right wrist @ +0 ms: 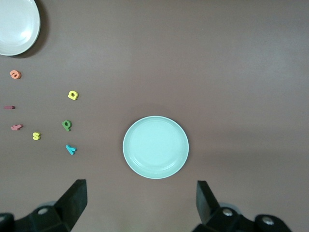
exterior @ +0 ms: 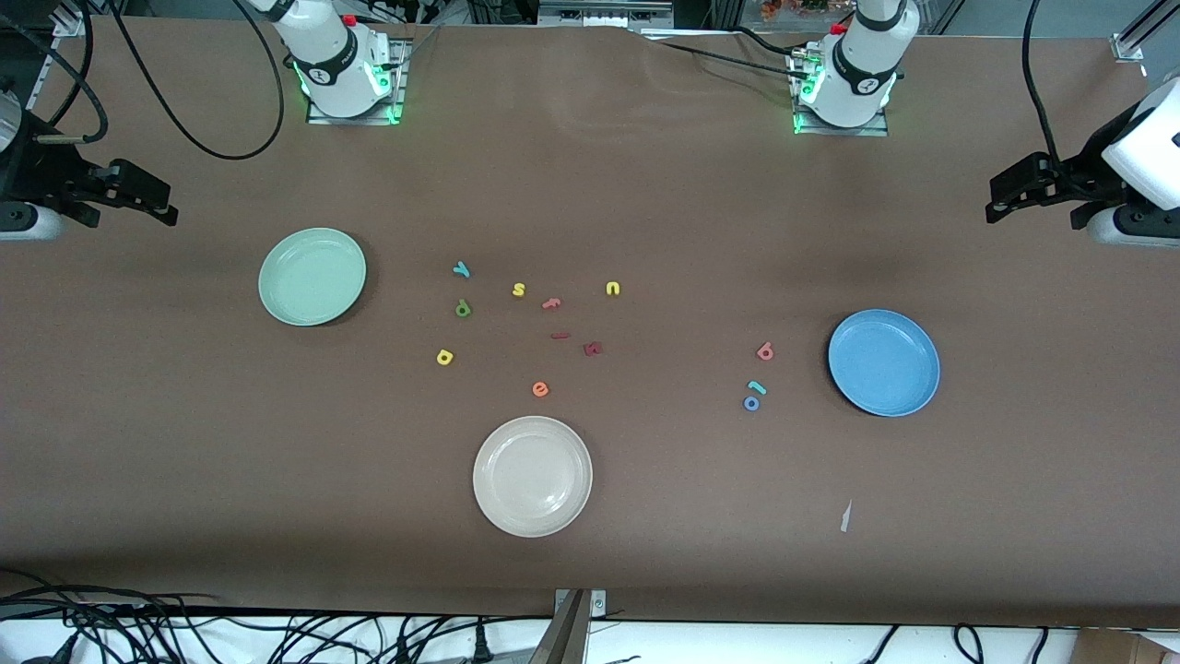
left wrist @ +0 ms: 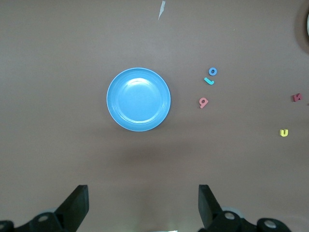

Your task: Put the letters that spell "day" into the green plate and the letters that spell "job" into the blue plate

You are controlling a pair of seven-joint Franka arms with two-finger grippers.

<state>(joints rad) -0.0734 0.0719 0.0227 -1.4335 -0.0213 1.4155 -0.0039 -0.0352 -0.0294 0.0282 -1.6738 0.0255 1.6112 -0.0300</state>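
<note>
Front view, plates: the green plate [exterior: 312, 277] lies toward my right arm's end of the table [exterior: 645, 203]; the blue plate [exterior: 883, 362] lies toward my left arm's end. Both are bare.
Front view, "day" letters: teal y [exterior: 462, 269], dark green d [exterior: 463, 309] and yellow a [exterior: 445, 357] form a loose column beside the green plate, toward the table's middle, apart from one another.
Front view, "job" letters: salmon b [exterior: 764, 350], teal j [exterior: 757, 386] and blue o [exterior: 751, 403] sit just beside the blue plate, on its side toward the table's middle; j and o nearly touch.
Front view, tools: my right tool [exterior: 138, 194] hangs over its table end and my left tool [exterior: 1023, 189] over its own, each well apart from the letters.
Left wrist view, tool state: my left tool [left wrist: 143, 205] stands wide open and holds nothing.
Left wrist view, relation: the blue plate [left wrist: 138, 99] lies straight ahead of the tool; b [left wrist: 203, 102], j [left wrist: 209, 80] and o [left wrist: 212, 71] lie off to one side of the plate. The j's long axis runs slantwise.
Right wrist view, tool state: my right tool [right wrist: 141, 203] is wide open and empty.
Right wrist view, relation: the green plate [right wrist: 155, 147] lies ahead; y [right wrist: 70, 149], d [right wrist: 66, 125] and a [right wrist: 73, 94] lie off to one side of it.
Judgement: each arm is nearer its own word, so a sideways reach comes first.
</note>
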